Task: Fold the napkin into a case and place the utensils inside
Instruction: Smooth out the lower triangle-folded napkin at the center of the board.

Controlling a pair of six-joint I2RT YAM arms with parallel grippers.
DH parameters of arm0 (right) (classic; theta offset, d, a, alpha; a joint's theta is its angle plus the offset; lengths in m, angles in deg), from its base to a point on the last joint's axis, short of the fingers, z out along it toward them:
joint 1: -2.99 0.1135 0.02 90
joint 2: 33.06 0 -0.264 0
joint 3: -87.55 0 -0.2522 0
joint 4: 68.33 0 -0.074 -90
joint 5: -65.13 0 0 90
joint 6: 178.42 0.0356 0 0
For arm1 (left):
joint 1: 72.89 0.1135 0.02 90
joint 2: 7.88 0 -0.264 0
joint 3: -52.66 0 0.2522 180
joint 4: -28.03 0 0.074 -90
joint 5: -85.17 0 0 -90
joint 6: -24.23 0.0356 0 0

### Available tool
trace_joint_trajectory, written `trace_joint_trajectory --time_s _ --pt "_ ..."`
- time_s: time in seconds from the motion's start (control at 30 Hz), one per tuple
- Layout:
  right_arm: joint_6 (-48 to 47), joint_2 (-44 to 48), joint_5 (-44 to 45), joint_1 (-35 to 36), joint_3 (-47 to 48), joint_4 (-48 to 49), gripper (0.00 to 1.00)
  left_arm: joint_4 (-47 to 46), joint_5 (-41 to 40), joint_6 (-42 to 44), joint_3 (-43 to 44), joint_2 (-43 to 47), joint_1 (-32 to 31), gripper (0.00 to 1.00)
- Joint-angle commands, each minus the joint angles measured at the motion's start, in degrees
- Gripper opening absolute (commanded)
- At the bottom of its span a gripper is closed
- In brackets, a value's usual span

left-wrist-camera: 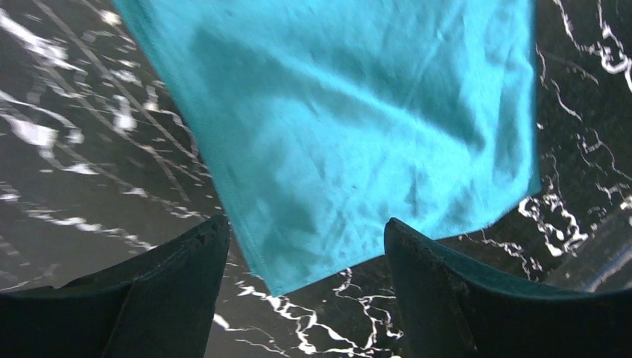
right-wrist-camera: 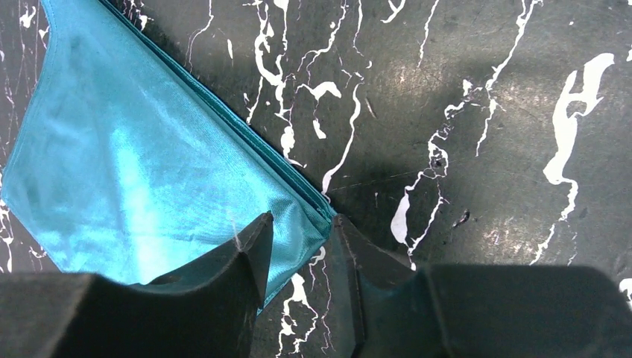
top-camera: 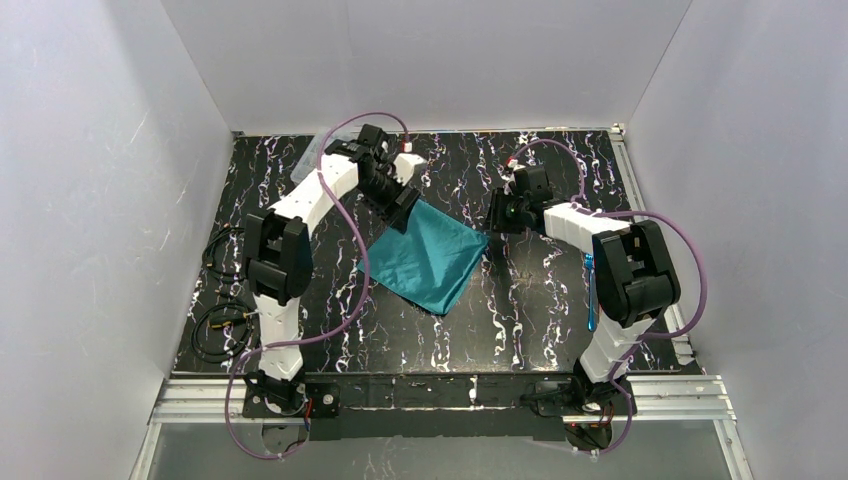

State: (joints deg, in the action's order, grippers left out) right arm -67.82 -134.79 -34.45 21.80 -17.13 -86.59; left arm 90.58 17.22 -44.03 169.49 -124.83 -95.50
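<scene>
The teal napkin [top-camera: 430,260] lies folded flat on the black marbled table [top-camera: 520,320], roughly four-sided with layered edges on its right side. My left gripper [top-camera: 405,215] hovers over its far left corner with its jaws wide apart; in the left wrist view the napkin [left-wrist-camera: 358,112] corner points between the fingers of the left gripper [left-wrist-camera: 305,227], untouched. My right gripper [top-camera: 492,225] is at the right corner. In the right wrist view the napkin [right-wrist-camera: 149,164] tip lies loose between the parted jaws of the right gripper [right-wrist-camera: 298,220]. A thin blue utensil [top-camera: 590,290] lies under the right arm.
Black cables [top-camera: 222,325] lie coiled on the table's left side. White walls close in the table on three sides. A metal rail [top-camera: 440,395] runs along the near edge by the arm bases.
</scene>
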Motion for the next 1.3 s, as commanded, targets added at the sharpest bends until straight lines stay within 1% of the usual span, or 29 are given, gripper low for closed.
trace_joint_trajectory --time_s 0.0,0.07,0.13,0.33,0.43,0.53,0.7,0.83,1.03,1.17,1.27 --pt "-1.77 1.92 0.98 -0.10 2.41 -2.59 0.39 5.26 6.61 3.41 -5.51 3.01 -1.04 0.73" --pt "-0.38 2.44 -0.13 -0.11 1.16 -2.03 0.37 4.86 8.81 4.69 -8.59 5.44 -2.15 0.71" --pt "1.42 2.92 -1.06 -0.10 -0.50 -1.59 0.38 3.76 10.22 6.19 -11.72 8.05 -3.71 0.69" --pt "5.51 3.12 -3.34 -0.11 -4.04 2.01 0.39 3.32 8.96 10.23 -17.39 11.04 -11.81 0.67" --pt "6.02 2.71 -3.64 -0.09 -4.17 2.38 0.38 2.69 8.21 9.18 -19.21 10.67 -15.76 0.65" --pt "5.99 2.12 -3.28 -0.06 -3.94 2.63 0.32 0.35 8.09 5.94 -20.06 9.71 -18.43 0.61" --pt "5.74 0.92 -1.95 -0.17 -3.00 2.89 0.22 -6.57 5.23 0.16 -21.90 9.28 -22.17 0.50" --pt "5.13 -0.42 -1.18 -0.09 -1.57 2.23 0.14 -9.22 5.06 -1.48 -21.35 7.95 -24.11 0.42" --pt "4.27 -1.84 -0.68 -0.41 -0.12 1.64 0.07 -10.49 5.18 -2.10 -20.73 4.18 -25.77 0.39" --pt "4.13 -2.06 -0.77 -0.76 0.13 1.61 0.04 -11.42 5.27 -2.98 -20.37 2.82 -26.31 0.37" --pt "3.89 -2.44 -0.86 -0.97 0.31 1.59 0.02 -13.40 3.81 -3.33 -20.52 2.55 -26.94 0.31"
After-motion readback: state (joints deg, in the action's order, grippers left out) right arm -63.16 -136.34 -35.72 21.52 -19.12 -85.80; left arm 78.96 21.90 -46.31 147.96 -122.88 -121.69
